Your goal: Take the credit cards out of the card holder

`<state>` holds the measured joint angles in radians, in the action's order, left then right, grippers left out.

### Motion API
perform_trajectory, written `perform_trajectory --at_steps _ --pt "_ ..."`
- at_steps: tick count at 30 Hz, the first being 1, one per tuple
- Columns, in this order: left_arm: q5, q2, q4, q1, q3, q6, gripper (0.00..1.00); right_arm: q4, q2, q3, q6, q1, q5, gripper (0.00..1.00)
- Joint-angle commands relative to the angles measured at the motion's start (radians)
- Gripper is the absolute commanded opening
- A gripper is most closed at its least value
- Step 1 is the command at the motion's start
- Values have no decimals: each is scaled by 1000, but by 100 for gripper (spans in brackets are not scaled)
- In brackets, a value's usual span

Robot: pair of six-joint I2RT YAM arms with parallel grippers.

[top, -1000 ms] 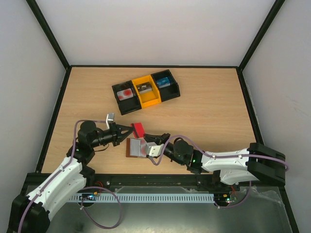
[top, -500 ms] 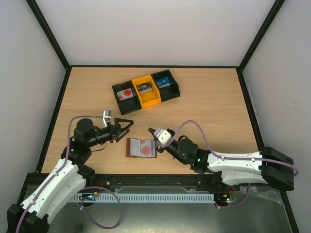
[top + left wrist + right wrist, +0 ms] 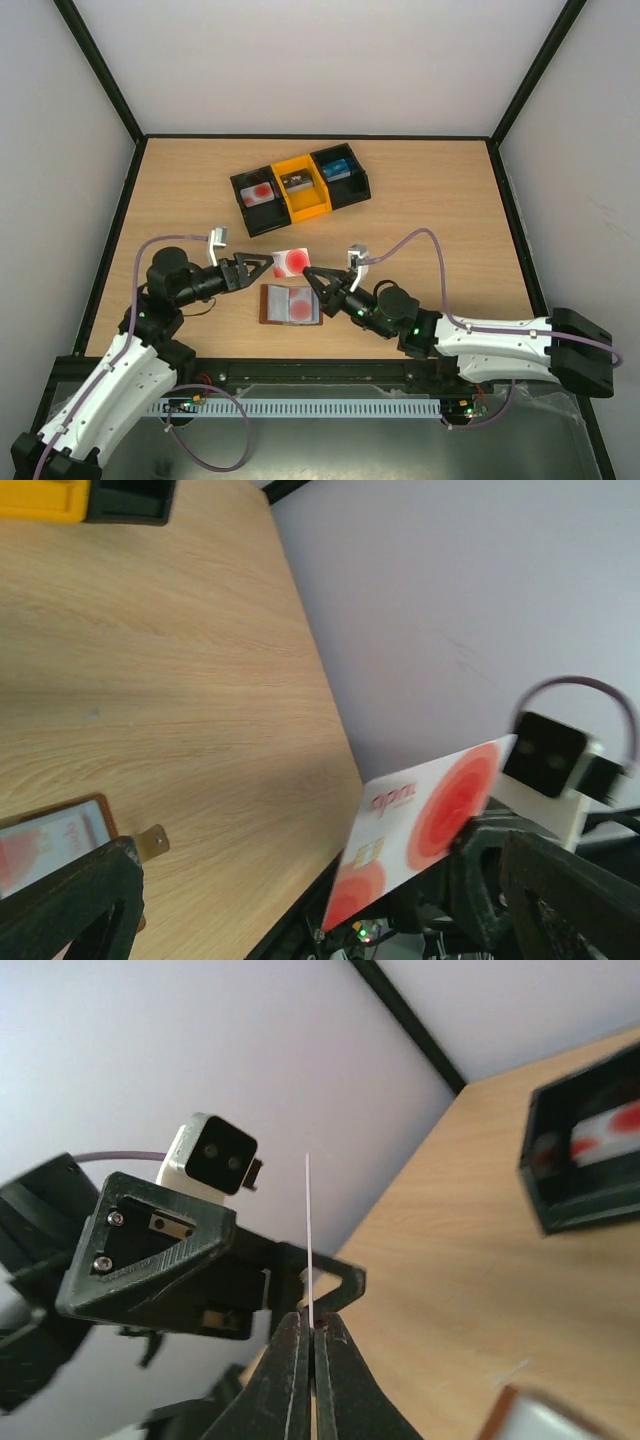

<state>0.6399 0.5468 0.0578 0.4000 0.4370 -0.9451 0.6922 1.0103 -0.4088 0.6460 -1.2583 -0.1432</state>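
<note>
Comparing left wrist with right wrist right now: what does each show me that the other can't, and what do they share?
Left wrist only: the white card face-on, printed with red circles, and the card holder with its side tab and a second card in it.
Right wrist only: the right gripper shut on the white card's lower edge, seen edge-on, with the open left gripper behind.
Both: the held card, raised off the table, and part of the tray.
</note>
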Motion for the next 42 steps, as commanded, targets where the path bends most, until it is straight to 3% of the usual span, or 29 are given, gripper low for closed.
perform_trajectory --at_steps 1,5,13,24,32,37,42 --pt "81 -39 -84 0 -24 6 96 303 32 95 336 -4 93 2" --pt "107 -53 -145 1 -55 -19 88 396 61 116 397 -4 83 2" --pt "185 -54 -330 0 -132 -141 62 449 36 151 437 -4 9 2" --pt "223 -26 -518 2 -195 -244 51 496 70 162 488 -4 -9 2" --pt "218 -6 -575 14 -202 -269 49 532 122 143 514 -4 16 2" --pt "222 13 -590 17 -201 -266 35 558 164 137 539 -4 24 2" --pt "226 12 -598 20 -200 -266 12 575 184 145 551 -4 22 2"
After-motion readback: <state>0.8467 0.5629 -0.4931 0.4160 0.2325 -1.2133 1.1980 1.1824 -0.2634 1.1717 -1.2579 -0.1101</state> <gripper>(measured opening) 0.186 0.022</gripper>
